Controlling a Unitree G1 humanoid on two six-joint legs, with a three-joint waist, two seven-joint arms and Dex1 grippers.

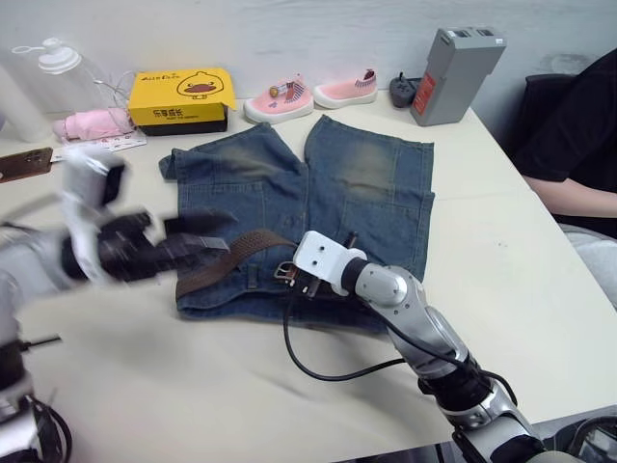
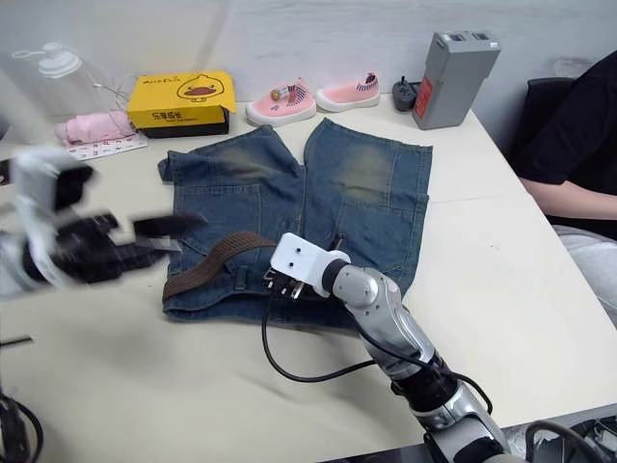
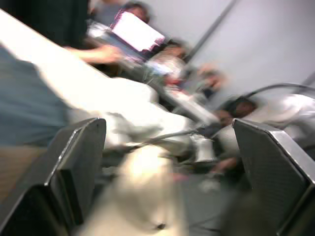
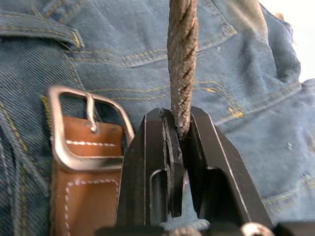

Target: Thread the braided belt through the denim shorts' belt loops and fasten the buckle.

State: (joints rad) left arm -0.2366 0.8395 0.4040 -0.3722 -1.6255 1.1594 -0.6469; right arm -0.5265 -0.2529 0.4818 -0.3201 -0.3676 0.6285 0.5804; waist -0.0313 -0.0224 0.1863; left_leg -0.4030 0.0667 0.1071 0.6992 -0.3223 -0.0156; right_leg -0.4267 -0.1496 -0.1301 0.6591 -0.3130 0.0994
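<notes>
Dark-brown woven strap, the braided belt [image 1: 234, 253], lying across the waistband of the denim shorts [image 1: 318, 193], curving from the left edge of the waist toward the middle. At the middle, the buckle [image 4: 86, 129], a metal frame with a prong on a tan stitched leather end, flat on the denim just beside the right gripper [image 4: 177, 135]. Right gripper fingers [image 4: 147, 162] clenched on the braided strap, which rises edge-on from between the black pads. In the head views, right gripper [image 1: 307, 282] down on the waistband at the near edge of the shorts, white wrist block above it, black cable [image 1: 318, 362] looping onto the table [image 1: 193, 386] in front. Shorts spread flat, legs pointing away, faded yellowish patches on both legs. Belt loops small but visible on the waistband. Left gripper [image 1: 207, 243] blurred, hovering at the left end of the waistband above the strap; in the left wrist view its fingers [image 3: 74, 162] wide apart and released, nothing between them. Farther back on the table: yellow box [image 1: 183, 96] with a duck print, pair of pink child's shoes [image 1: 308, 95], grey upright battery-like block [image 1: 455, 72], pink cloth [image 1: 92, 123] and a clear bottle [image 1: 58, 68] at the far left. Seated person in a black sleeve [image 1: 574, 135] at the right side of the table.
</notes>
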